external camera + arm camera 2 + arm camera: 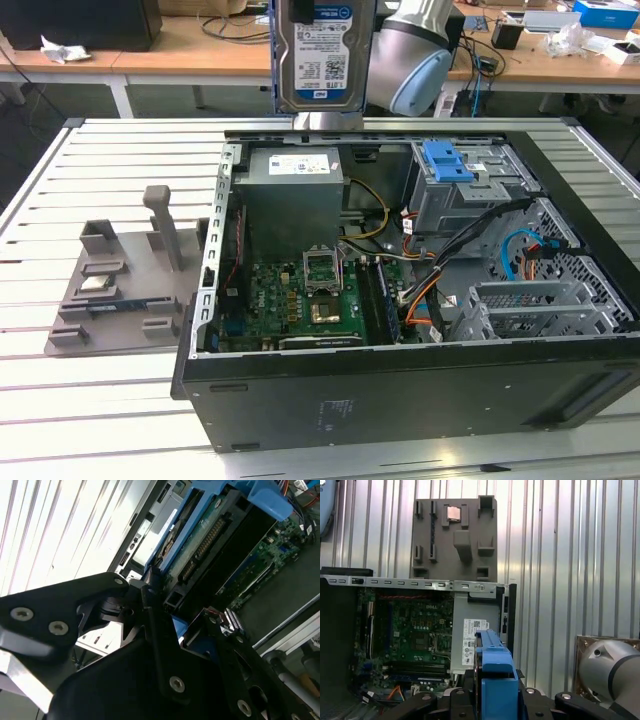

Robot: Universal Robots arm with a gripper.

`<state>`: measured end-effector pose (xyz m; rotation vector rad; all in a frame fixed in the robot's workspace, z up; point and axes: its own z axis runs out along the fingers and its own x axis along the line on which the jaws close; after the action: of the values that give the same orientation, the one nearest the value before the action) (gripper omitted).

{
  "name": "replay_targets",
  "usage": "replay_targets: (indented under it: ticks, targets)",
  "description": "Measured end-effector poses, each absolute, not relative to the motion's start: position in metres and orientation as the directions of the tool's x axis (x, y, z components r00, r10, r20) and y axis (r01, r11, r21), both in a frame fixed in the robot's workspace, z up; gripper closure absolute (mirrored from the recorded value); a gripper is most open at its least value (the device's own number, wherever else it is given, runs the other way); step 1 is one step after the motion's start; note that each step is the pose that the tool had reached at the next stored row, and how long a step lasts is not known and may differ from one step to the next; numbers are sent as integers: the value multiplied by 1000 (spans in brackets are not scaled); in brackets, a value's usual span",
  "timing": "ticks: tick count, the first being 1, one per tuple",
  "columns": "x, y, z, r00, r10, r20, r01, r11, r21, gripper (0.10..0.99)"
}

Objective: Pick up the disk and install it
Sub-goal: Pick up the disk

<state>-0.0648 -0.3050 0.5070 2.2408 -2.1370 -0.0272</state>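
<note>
Disk [322,55]: silver, blue carrier, label toward the exterior view. I hold it upright in the air over the open case [400,390], above the power supply [295,195], clear of the walls for carrying, I judge. Gripper [180,617]: closed on the disk, black fingers [155,627] either side. Cage [470,195]: apart, toward the exterior view's right. Disk's top cut off in the exterior view; pad contact hard to make out.

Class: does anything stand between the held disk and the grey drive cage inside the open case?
Nothing visible in the air between them. The gripper holds the disk above the case; the drive cage lies lower, toward the exterior view's right. A blue latch sits atop it and black cables run past it.
</note>
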Motion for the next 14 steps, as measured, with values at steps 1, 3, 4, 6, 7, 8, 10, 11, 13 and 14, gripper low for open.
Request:
replay_targets:
  ticks: [1, 3, 4, 6, 7, 8, 10, 11, 13, 14]
  targets:
    - [-62, -305, 507, 48, -999, 18, -998, -47, 45, 718]
    - [-57, -305, 507, 48, -999, 18, -998, -47, 45, 718]
    - [-54, -305, 507, 48, -999, 18, -998, -47, 45, 718]
    - [-47, -305, 507, 48, -999, 18, -998, -47, 45, 718]
    - [-44, -305, 507, 48, -999, 18, -998, -47, 45, 718]
    - [-41, -305, 507, 48, -999, 18, -998, -47, 45, 718]
    - [-34, -305, 507, 48, -999, 18, -998, -47, 45, 718]
    - [-30, -305, 507, 48, -999, 18, -998, -47, 45, 718]
    - [-24, -305, 507, 48, -999, 18, -998, -47, 45, 718]
    - [-20, -305, 507, 48, -999, 18, -998, -47, 45, 718]
